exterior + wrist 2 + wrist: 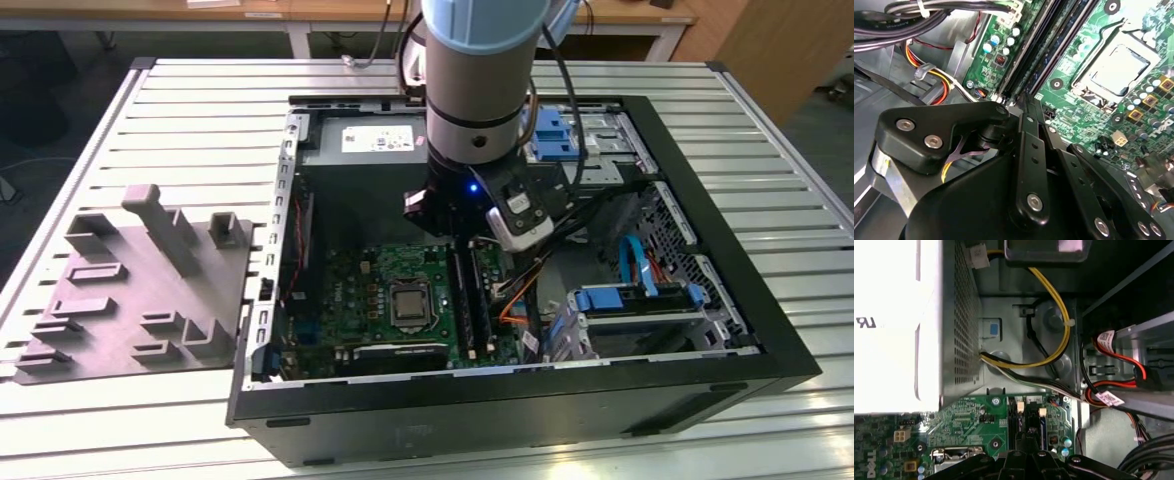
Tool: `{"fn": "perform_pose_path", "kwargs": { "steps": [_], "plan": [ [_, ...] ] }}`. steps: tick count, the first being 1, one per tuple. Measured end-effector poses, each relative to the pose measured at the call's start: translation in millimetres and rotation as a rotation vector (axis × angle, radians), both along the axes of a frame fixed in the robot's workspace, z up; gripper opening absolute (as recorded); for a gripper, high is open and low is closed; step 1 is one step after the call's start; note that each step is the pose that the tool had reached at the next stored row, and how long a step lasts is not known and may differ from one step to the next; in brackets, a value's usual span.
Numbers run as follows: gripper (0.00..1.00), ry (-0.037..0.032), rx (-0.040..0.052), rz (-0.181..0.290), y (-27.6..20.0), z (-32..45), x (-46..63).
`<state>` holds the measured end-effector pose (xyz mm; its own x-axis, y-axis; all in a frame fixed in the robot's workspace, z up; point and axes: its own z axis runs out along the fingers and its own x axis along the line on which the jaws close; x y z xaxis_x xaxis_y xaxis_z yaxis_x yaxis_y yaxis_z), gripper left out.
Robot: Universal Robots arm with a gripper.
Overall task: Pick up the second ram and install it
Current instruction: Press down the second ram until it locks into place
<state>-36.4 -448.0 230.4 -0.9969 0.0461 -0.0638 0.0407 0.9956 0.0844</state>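
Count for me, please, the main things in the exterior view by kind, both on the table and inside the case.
Open computer case: 1
Grey moulded tray: 1
Green motherboard: 1
Processor socket: 1
Power-supply box: 1
Blue drive brackets: 2
Total: 7

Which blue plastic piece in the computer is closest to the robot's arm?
The upper blue piece in the exterior view, right beside the arm. The other blue piece sits lower, apart from the arm, toward the exterior view's right.
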Motion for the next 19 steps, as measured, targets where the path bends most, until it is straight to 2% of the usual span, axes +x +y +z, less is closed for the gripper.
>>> {"fn": "perform_pose_path", "kwargs": {
  "steps": [9,19],
  "plan": [
    [0.1,-0.0001,0.0001,0.0,2.6,-7.8,0.0],
    [0.1,0.0001,-0.0003,0.0,2.7,-11.0,0.0]
  ]
}}
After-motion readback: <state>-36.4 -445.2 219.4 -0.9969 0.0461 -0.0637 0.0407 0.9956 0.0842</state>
